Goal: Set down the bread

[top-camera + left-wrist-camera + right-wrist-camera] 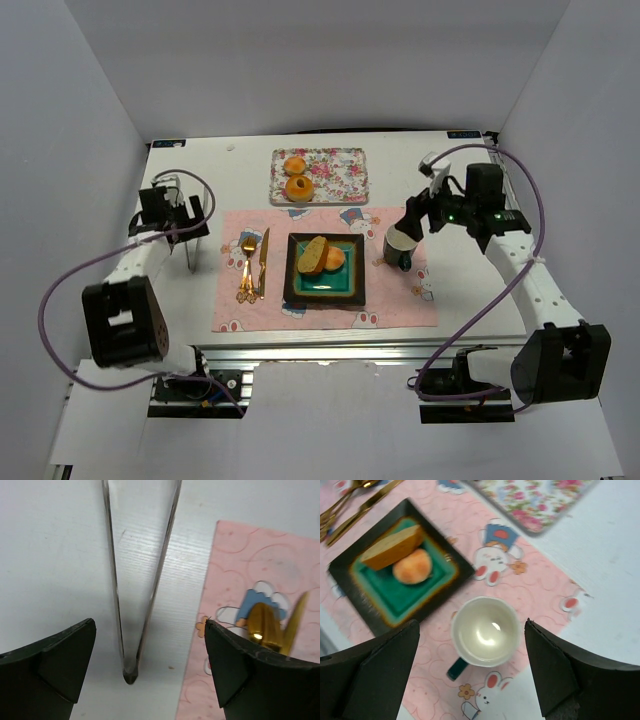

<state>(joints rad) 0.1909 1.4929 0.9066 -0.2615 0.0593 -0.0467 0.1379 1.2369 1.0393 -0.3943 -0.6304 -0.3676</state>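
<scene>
Already some bread [313,255] sits on the plate [324,294]; two buns [299,187] lie on the far tray [345,175], maybe left to move; left gripper [150,627] gapes wide over tongs [129,672]; right gripper [472,626] gapes wide over a cup [492,636].

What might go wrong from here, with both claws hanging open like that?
1. The right gripper hangs open directly over the cup. If it comes down, a finger may clip the rim and tip the cup onto the placemat.
2. The left gripper sits open over the tongs, close to the gold cutlery. A slightly off closing might knock the cutlery or push the tongs away.
</scene>
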